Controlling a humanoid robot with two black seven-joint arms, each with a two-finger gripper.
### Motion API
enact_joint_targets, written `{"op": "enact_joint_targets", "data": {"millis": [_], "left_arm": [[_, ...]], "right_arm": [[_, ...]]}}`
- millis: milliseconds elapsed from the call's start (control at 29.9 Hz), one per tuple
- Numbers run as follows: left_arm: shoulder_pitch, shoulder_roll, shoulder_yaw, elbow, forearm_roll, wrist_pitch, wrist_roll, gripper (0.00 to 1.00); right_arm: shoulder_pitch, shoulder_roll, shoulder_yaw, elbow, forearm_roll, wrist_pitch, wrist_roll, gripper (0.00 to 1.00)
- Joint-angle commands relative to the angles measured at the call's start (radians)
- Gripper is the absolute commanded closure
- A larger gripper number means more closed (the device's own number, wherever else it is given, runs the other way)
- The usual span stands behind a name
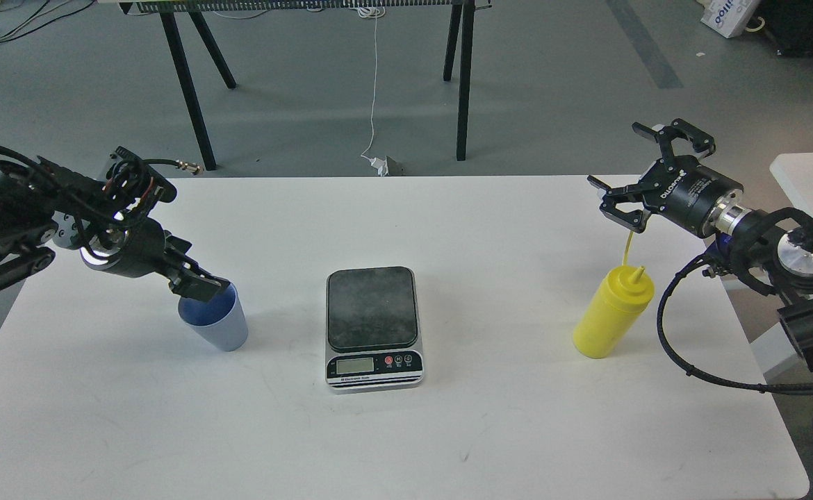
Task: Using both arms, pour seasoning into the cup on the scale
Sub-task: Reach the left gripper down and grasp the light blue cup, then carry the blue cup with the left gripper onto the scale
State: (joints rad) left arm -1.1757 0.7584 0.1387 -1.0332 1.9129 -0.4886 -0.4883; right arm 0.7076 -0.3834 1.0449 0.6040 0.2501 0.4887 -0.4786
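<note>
The left end effector sits at the rim of the blue-grey cup, left of the scale on the white worktop; I cannot tell whether its fingers grip the rim. The right end effector hangs spread wide above the yellow seasoning bottle, which stands right of the scale.

A big white table is sitting on a grey floor. Behind it, black legs of another stand are standing on the floor. A thin white cord is hanging down to a small white plug. A white box is lying far off in the corner.
</note>
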Motion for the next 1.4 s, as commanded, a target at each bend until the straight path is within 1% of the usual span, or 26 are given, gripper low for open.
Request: {"op": "enact_joint_targets", "data": {"millis": [0, 434, 534, 601, 701, 735, 768, 902, 935, 1002, 1169, 1370], "left_arm": [[0.013, -0.022, 0.004, 0.041, 0.0, 0.0, 0.0, 0.0], [0.073, -0.027, 0.007, 0.065, 0.003, 0.0, 0.0, 0.02], [0.09, -0.028, 0.006, 0.073, 0.0, 0.0, 0.0, 0.05], [0.09, -0.03, 0.004, 0.076, -0.002, 0.0, 0.0, 0.1], [0.09, -0.033, 0.002, 0.076, -0.002, 0.0, 0.0, 0.17], [0.09, -0.031, 0.004, 0.076, -0.002, 0.0, 0.0, 0.22], [0.09, -0.031, 0.004, 0.074, -0.002, 0.0, 0.0, 0.29], [0.091, -0.034, 0.003, 0.074, -0.008, 0.0, 0.0, 0.7], [0.091, -0.034, 0.001, 0.076, -0.009, 0.0, 0.0, 0.76], [0.091, -0.034, 0.001, 0.076, -0.015, 0.0, 0.0, 0.83], [0.091, -0.033, 0.007, 0.076, -0.028, 0.0, 0.0, 0.91], [0.088, -0.027, -0.005, 0.076, -0.031, 0.0, 0.0, 0.96]], "right_arm": [[-0.003, -0.006, 0.001, 0.002, 0.0, 0.0, 0.0, 0.03], [-0.013, -0.008, 0.001, 0.0, -0.003, 0.0, 0.0, 0.03], [-0.013, -0.008, 0.001, 0.0, -0.003, 0.0, 0.0, 0.03], [-0.013, -0.011, 0.001, -0.001, -0.003, 0.0, 0.0, 0.03], [-0.013, -0.011, 0.001, -0.001, -0.003, 0.0, 0.0, 0.03], [-0.013, -0.008, 0.001, -0.001, -0.003, 0.0, 0.0, 0.03], [-0.013, -0.011, 0.001, -0.001, -0.003, 0.0, 0.0, 0.03], [-0.023, -0.008, 0.001, -0.001, -0.003, 0.0, 0.0, 0.03], [-0.023, -0.008, 0.001, -0.001, -0.003, 0.0, 0.0, 0.03], [-0.025, -0.008, 0.001, -0.001, -0.003, 0.0, 0.0, 0.03], [-0.023, -0.011, 0.001, -0.001, -0.003, 0.0, 0.0, 0.03], [-0.026, -0.011, 0.001, -0.001, -0.003, 0.0, 0.0, 0.03]]}}
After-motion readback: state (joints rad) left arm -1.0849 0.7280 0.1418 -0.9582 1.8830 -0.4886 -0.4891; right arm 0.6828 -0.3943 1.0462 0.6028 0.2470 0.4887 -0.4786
